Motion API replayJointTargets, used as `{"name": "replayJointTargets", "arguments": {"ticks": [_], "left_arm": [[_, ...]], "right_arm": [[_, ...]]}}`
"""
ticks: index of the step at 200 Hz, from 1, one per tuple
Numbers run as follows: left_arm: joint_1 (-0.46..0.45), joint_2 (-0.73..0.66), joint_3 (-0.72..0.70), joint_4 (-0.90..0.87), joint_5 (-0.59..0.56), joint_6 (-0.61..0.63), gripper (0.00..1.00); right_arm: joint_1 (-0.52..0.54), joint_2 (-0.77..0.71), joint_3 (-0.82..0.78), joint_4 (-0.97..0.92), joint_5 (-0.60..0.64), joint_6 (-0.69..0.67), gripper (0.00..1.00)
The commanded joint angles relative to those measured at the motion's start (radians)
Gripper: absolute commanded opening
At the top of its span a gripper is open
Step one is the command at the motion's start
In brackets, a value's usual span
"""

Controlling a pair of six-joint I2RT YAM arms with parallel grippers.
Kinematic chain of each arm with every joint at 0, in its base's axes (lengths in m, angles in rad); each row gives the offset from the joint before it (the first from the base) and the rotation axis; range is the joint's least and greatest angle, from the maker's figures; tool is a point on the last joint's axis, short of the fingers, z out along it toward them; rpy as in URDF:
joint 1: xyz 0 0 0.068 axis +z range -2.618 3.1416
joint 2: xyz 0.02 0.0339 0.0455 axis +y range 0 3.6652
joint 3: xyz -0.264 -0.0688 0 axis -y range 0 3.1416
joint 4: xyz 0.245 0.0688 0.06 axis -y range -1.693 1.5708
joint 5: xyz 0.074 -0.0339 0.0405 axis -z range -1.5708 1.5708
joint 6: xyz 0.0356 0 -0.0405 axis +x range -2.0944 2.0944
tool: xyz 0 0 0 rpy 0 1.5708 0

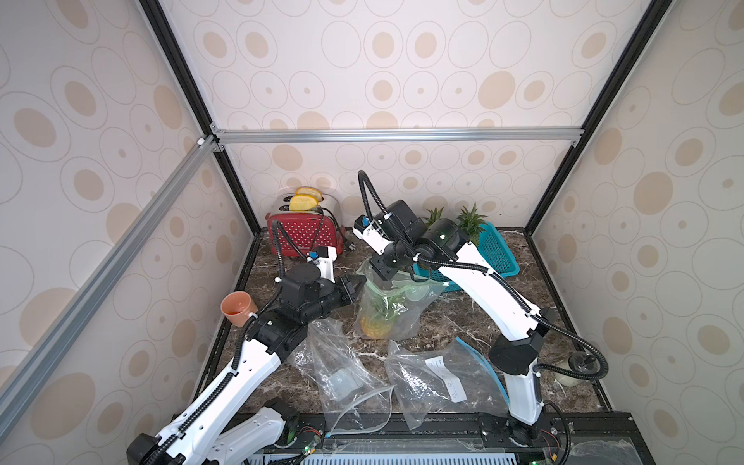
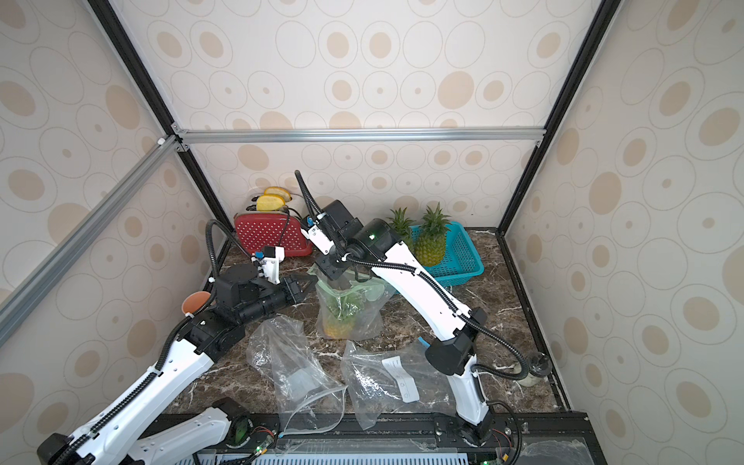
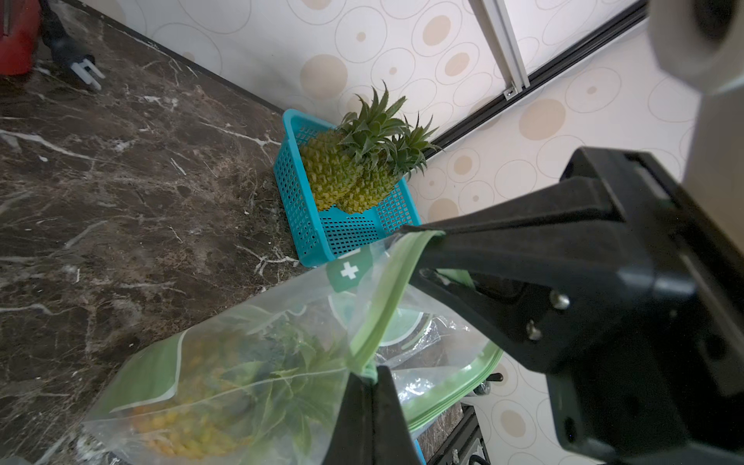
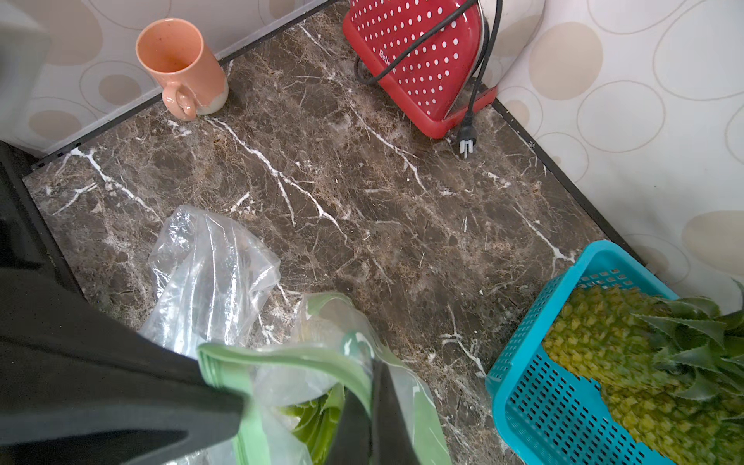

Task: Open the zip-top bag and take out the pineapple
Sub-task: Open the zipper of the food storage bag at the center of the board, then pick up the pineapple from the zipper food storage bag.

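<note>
Far to the left of the blue basket [image 1: 499,253], an orange mug [image 1: 238,308] peeks out from behind the left arm, so only its top shows in a top view. Closer to the basket, on that same side, stands a red toaster [image 4: 418,60] with white dots. White letters on it start "Beli", and a black cord [image 4: 426,38] covers the rest. The left gripper [image 3: 368,372] has its fingers squeezed tight on the green zip strip of the zip-top bag [image 1: 386,306], which stands just beside the basket's left front corner. The pineapple [image 1: 372,326] is inside, yellow end down, and looks blurry through the plastic. A green badge [image 3: 348,271] on the bag shows a white plus sign. The right gripper [image 4: 376,364] is pinched tight on the same top edge, and in both top views its own wrist hides its tips. In front of the basket lie two empty clear bags. One bag's white label [image 1: 445,378] has print too small to read. In a top view the right arm hides part of the two pineapples [image 3: 350,173] in the basket. To the basket's right front, a small pale jar [image 1: 575,368] sits behind a black cable, hard to make out.
</note>
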Motion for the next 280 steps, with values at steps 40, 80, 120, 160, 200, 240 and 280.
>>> {"name": "replayJointTargets", "arguments": {"ticks": [40, 80, 120, 160, 200, 240, 280], "left_arm": [[-0.007, 0.023, 0.039, -0.016, -0.047, 0.027, 0.00], [-0.007, -0.001, 0.030, -0.026, -0.076, 0.034, 0.00], [-0.004, -0.022, 0.021, -0.037, -0.090, 0.042, 0.00], [-0.004, -0.030, 0.015, -0.040, -0.098, 0.046, 0.00], [-0.004, -0.033, 0.013, -0.035, -0.096, 0.047, 0.00], [-0.004, -0.048, -0.004, -0.017, -0.097, 0.040, 0.00], [-0.005, -0.064, -0.020, -0.003, -0.091, 0.037, 0.00]], "right_arm": [[-0.009, 0.015, 0.032, 0.011, -0.013, -0.022, 0.13], [-0.009, -0.027, 0.033, 0.001, -0.018, -0.036, 0.30], [-0.002, -0.098, 0.014, -0.031, -0.026, -0.025, 0.28], [0.041, -0.168, -0.039, -0.029, 0.030, -0.013, 0.21], [0.049, -0.152, -0.029, -0.068, -0.039, 0.012, 0.19], [0.051, -0.096, -0.069, -0.081, -0.049, 0.082, 0.20], [0.048, -0.045, -0.109, -0.021, -0.012, 0.168, 0.20]]}}
